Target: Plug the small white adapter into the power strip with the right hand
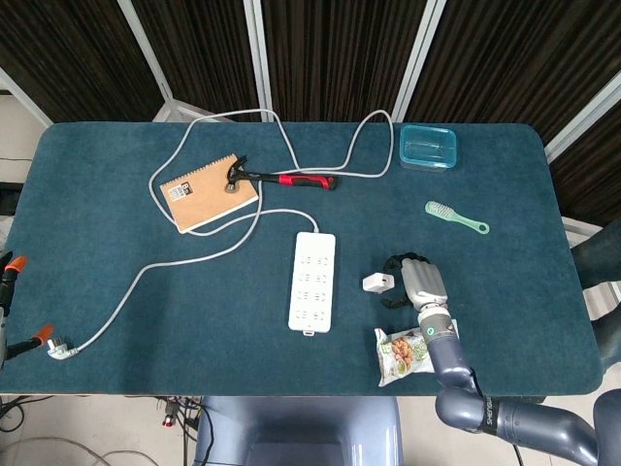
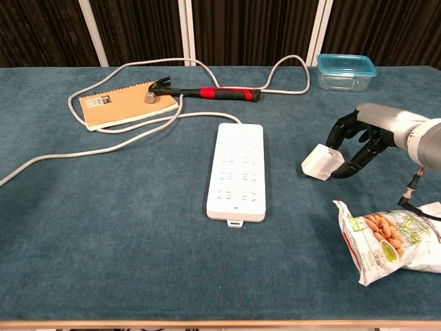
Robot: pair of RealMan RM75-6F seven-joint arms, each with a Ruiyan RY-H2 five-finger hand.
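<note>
The small white adapter [image 1: 375, 282] [image 2: 322, 162] lies on the blue table cloth, just right of the white power strip [image 1: 312, 281] [image 2: 237, 171]. My right hand [image 1: 415, 281] [image 2: 361, 138] sits low at the adapter's right side. Its dark fingers [image 2: 339, 134] curve around the adapter's far and near edges, and the adapter still rests on the cloth. I cannot tell whether the fingers press on it. The strip's grey cable [image 1: 194, 256] runs left to a loose plug [image 1: 58, 347]. My left hand is seen only at the left edge of the head view.
A snack bag [image 1: 406, 351] [image 2: 393, 238] lies just in front of my right hand. Behind it are a green brush [image 1: 456, 216] and a blue-lidded box [image 1: 427, 147] [image 2: 346, 70]. A hammer [image 1: 281, 179] and notebook [image 1: 208, 191] lie at the back left.
</note>
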